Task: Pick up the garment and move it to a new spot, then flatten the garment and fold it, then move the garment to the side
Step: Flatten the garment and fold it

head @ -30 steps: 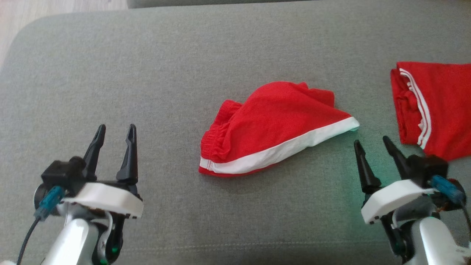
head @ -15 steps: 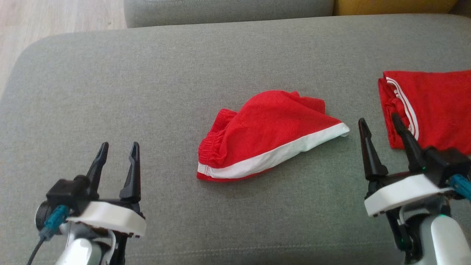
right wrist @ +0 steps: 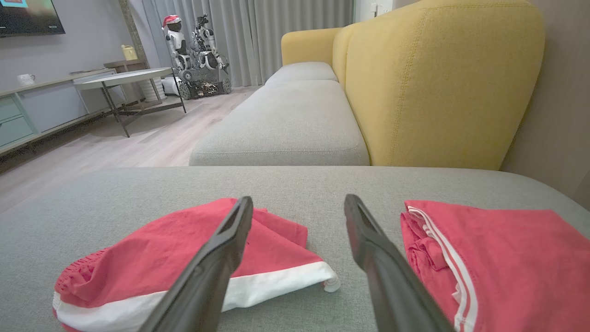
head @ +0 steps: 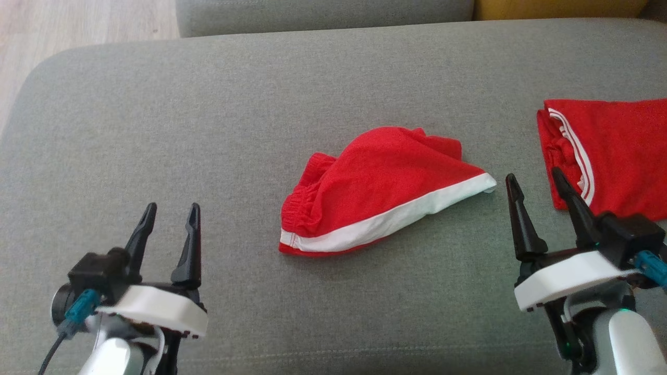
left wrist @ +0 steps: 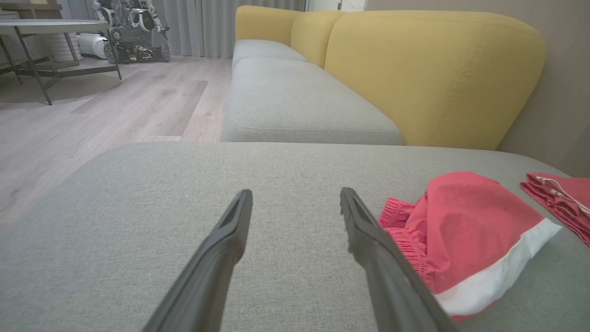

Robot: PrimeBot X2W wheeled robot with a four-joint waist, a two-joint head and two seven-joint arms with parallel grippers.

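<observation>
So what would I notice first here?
The crumpled garment, red with a white band, lies in the middle of the grey cushion. A folded garment, also red, lies at the right. The left gripper and right gripper stand open near the front edge.

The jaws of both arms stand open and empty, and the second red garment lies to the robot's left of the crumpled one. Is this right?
No: the second red garment lies to the robot's right of the crumpled garment, as the head view shows. Both arms' jaws are indeed open and empty.
</observation>
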